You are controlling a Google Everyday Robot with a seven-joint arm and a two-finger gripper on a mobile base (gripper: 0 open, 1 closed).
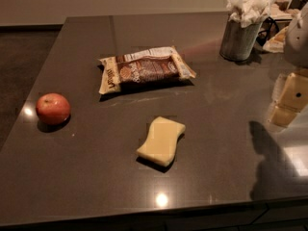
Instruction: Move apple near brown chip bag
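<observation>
The apple (53, 108), small, round and red-orange, sits on the dark table near its left edge. The brown chip bag (144, 70), flat with a dark brown middle and cream-yellow ends, lies behind the table's middle, to the upper right of the apple and well apart from it. My gripper (291, 97) shows at the right edge of the camera view as pale yellowish parts under a light grey arm piece (297, 37). It is far from both the apple and the bag and holds nothing that I can see.
A pale yellow sponge (161, 141) lies in front of the bag, at the table's middle. A metal cup stuffed with white napkins (243, 30) stands at the back right. The arm's shadow (269, 162) falls on the table's right front. The table's front edge (144, 215) is close.
</observation>
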